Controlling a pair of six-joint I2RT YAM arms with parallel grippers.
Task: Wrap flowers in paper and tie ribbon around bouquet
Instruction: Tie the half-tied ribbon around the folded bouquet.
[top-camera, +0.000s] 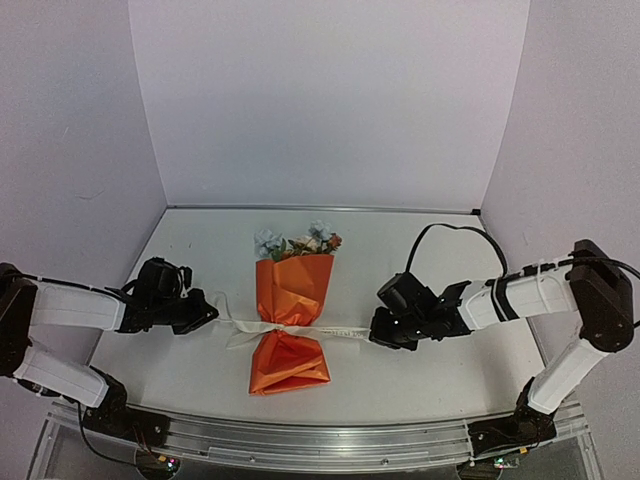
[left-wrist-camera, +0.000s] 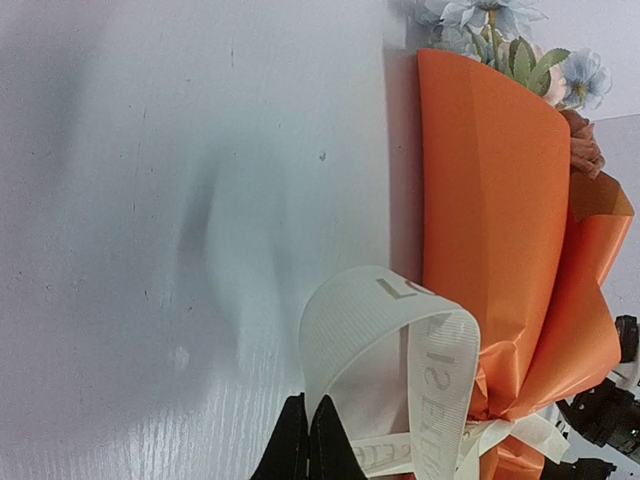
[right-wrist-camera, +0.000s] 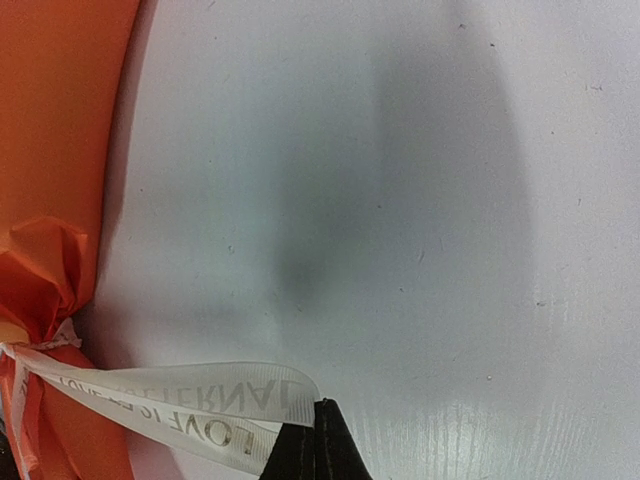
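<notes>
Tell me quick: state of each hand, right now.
Left hand: closed, pinching one end of the ribbon.
Right hand: closed, pinching the ribbon's other end.

Text check | ribbon (right-wrist-camera: 180, 412): grey capitals printed along it | right wrist view: I read "LOVE" and "TERNAL", upside down | left wrist view: I make out only "IS E" on the loop; the rest is too foreshortened to read
</notes>
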